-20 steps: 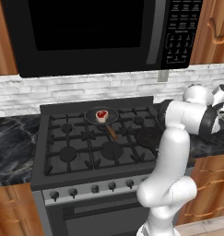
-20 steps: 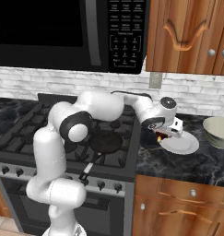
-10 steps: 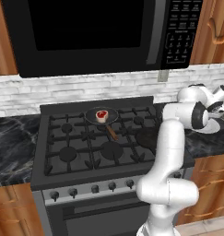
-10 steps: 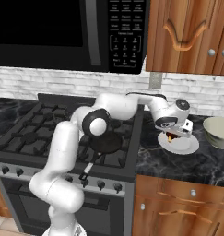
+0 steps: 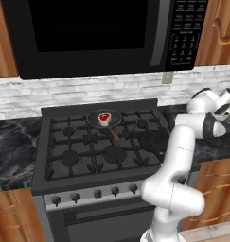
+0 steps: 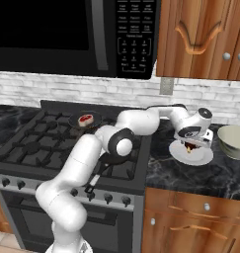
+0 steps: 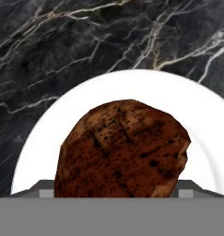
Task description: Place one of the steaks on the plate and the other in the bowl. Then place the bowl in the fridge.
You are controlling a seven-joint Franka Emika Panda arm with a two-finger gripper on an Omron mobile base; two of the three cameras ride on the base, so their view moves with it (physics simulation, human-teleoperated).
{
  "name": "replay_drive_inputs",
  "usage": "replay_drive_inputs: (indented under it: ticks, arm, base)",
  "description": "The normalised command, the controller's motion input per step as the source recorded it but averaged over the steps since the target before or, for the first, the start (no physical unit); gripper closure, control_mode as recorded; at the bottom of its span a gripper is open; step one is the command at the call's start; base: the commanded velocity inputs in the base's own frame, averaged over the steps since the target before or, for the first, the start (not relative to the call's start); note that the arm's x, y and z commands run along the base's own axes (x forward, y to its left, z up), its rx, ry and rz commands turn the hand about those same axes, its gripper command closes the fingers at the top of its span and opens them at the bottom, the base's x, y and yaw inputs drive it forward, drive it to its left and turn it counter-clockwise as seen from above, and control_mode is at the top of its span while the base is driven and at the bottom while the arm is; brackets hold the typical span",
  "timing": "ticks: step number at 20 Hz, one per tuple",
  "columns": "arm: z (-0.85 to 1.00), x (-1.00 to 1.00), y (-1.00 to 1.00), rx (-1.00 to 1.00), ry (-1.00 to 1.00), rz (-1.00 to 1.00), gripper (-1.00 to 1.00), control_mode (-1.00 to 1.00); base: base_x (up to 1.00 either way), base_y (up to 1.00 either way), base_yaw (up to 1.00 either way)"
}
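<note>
Hand view first, and we are looking straight down at the dark steak (image 7: 122,150), a reddish-brown slab held just above the plate (image 7: 49,138), with black marbled surface (image 7: 62,50) all around the white rim. We can make out the fingertips against the meat here.

Over to the right base view: our end effector (image 6: 192,144) hangs just above the plate (image 6: 203,158), and the dark steak (image 6: 190,147) shows as a small brown patch beneath it. We read the jaws as closed, with the dark steak gripped between them. Just to the right of the plate sits the bowl (image 6: 234,142), pale cream-green, on the same dark surface (image 6: 190,175). On the stove (image 6: 47,143), the red steak (image 6: 85,118) rests in a frying pan (image 6: 84,121) at the back, well apart from the plate.

Left base view now: the red steak (image 5: 105,118) with its pale fat edge lies in that frying pan (image 5: 103,119), whose brown handle points towards us. A second dark pan (image 5: 153,140) sits on the burner to its right, close to our arm. Above it all hangs the black microwave (image 5: 102,33).
</note>
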Motion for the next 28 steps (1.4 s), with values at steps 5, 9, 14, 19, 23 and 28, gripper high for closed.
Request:
replay_drive_inputs:
  ticks: [5,9,14,19,23,28]
  arm:
    - [-0.18,-0.26,0.03,0.0,0.01,0.04,-1.0,-1.0]
    - [0.13,-0.34,0.13,-0.02,-0.03,0.0,-1.0,-1.0]
    - [0.19,-0.93,0.76,-0.12,-0.03,0.05,-1.0,-1.0]
    - [0.06,-0.99,1.0,-0.17,0.0,0.11,-1.0,-1.0]
    - [0.3,-0.81,1.0,-0.12,-0.07,0.11,-1.0,-1.0]
    - [0.18,-0.64,1.0,-0.02,-0.18,0.04,-1.0,-1.0]
  base:
    - [0.0,0.0,0.0]
    - [0.0,0.0,0.0]
    - [0.0,0.0,0.0]
    - [0.0,0.0,0.0]
    - [0.0,0.0,0.0]
    - [0.0,0.0,0.0]
